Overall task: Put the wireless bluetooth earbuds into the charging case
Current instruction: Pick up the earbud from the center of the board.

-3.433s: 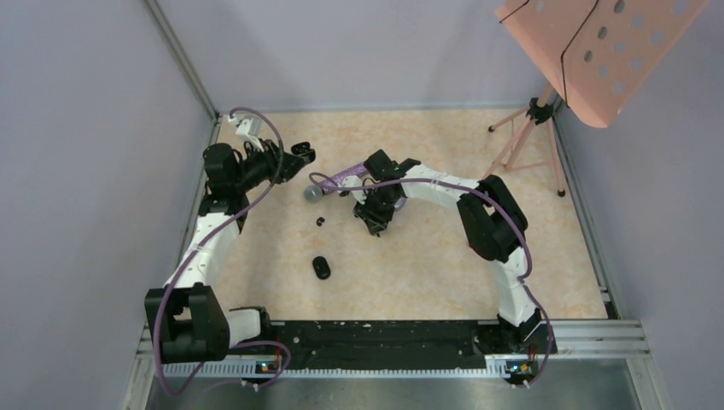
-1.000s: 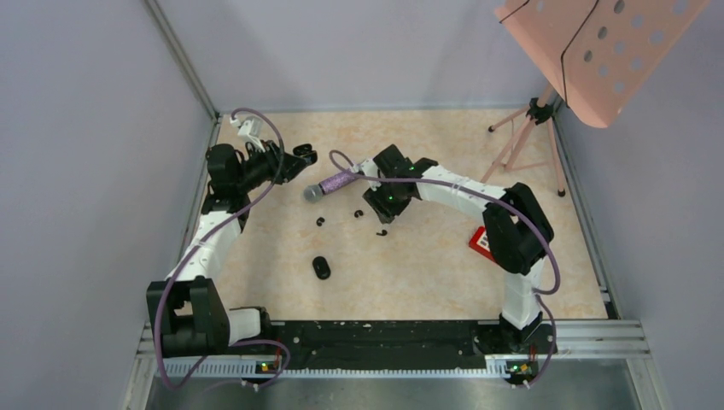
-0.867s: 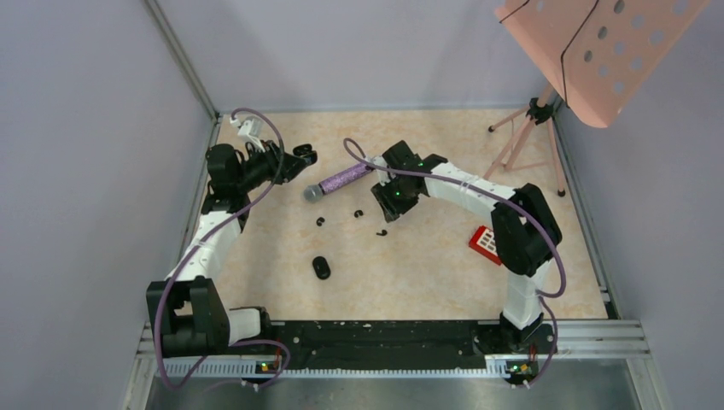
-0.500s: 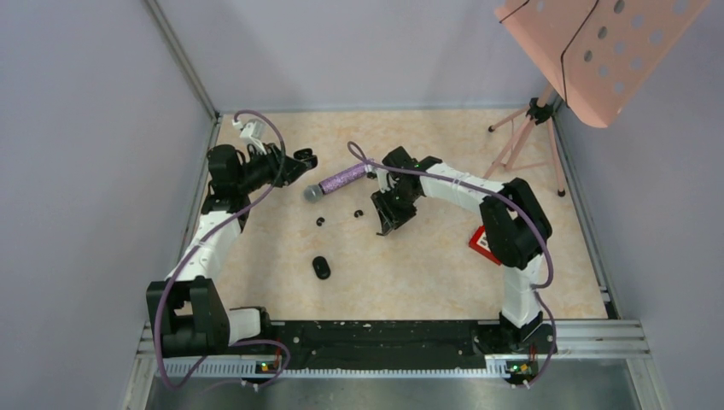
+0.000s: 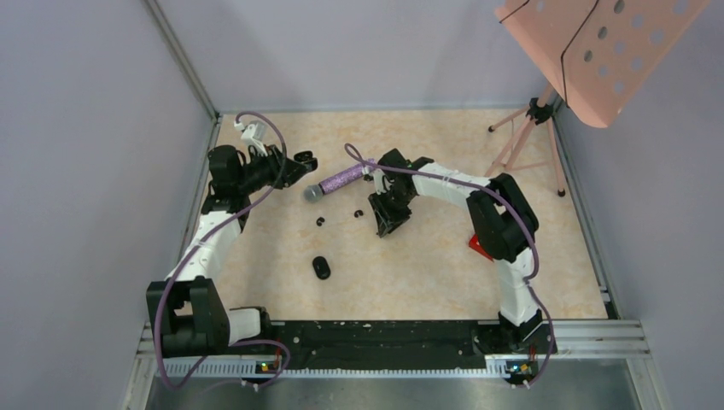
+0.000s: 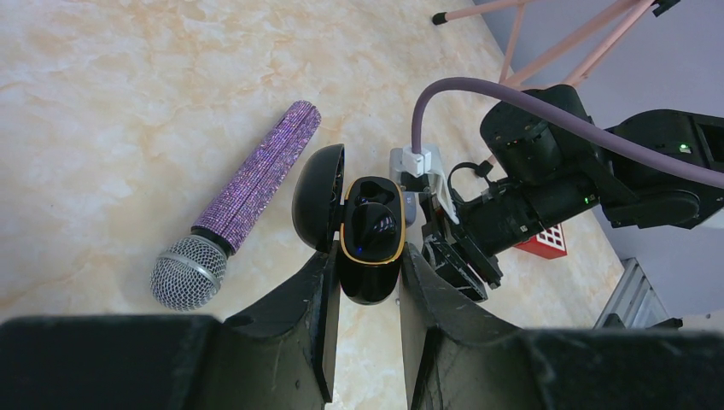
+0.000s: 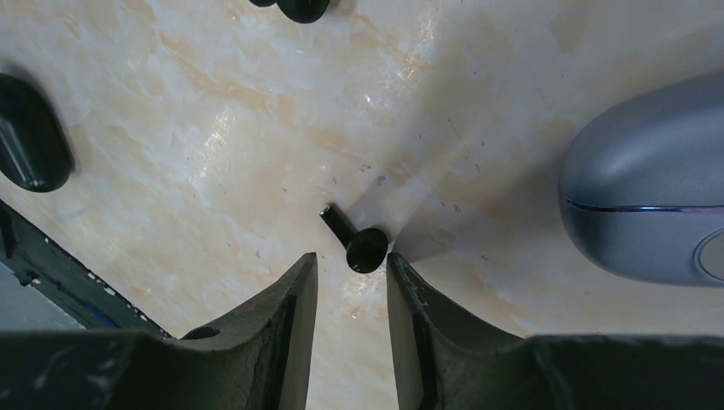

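My left gripper (image 5: 296,162) is shut on the open black charging case (image 6: 372,235), which has a gold rim and its lid (image 6: 318,198) swung left. It holds the case above the table at the far left. My right gripper (image 5: 386,224) points down at the table centre, open. In the right wrist view a glossy black earbud (image 7: 365,248) with a short stem lies on the table just ahead of the gap between my fingertips (image 7: 352,258), untouched. Two more black earbuds (image 5: 321,222) (image 5: 358,213) lie left of the right gripper.
A purple glitter microphone (image 5: 337,182) lies between the grippers. A closed black oval case (image 5: 321,267) lies nearer the front. A grey oval case (image 7: 649,213) sits just right of the right fingers. A red block (image 6: 546,243) and a pink music stand (image 5: 529,141) stand at right.
My right gripper has turned and is low over the earbud on the table, which the top view now hides. The left gripper with the case has barely moved.
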You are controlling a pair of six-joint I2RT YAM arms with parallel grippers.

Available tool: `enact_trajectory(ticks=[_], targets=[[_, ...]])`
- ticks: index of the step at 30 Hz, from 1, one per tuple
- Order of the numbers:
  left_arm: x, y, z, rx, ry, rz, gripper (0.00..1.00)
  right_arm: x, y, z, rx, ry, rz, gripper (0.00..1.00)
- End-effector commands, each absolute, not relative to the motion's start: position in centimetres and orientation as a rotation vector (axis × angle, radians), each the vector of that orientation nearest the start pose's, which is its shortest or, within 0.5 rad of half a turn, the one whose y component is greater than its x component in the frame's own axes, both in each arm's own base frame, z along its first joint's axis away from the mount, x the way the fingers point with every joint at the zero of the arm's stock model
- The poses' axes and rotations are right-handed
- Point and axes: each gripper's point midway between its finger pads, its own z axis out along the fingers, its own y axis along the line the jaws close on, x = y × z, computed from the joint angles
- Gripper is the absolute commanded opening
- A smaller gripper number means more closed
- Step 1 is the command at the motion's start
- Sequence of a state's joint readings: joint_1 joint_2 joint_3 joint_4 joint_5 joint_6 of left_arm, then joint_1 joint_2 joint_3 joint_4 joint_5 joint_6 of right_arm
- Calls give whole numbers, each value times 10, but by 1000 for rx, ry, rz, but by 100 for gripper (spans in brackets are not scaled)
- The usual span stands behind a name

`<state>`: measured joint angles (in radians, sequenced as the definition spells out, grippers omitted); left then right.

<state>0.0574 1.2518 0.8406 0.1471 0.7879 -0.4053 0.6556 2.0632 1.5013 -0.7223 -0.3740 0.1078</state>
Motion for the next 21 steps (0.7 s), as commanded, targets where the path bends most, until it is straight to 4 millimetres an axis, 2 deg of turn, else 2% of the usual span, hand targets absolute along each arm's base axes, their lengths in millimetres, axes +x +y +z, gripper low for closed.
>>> enact_trajectory(ticks=[1, 15, 21], targets=[[365, -115, 259, 192, 1788, -928, 0, 299, 314, 35, -836, 2777, 697, 34], [368, -114, 258, 179, 1791, -925, 0, 299, 307, 23, -835, 2805, 650, 30], [369, -113, 257, 175, 1792, -922, 0, 297, 297, 10, -865, 2821, 564, 30]])
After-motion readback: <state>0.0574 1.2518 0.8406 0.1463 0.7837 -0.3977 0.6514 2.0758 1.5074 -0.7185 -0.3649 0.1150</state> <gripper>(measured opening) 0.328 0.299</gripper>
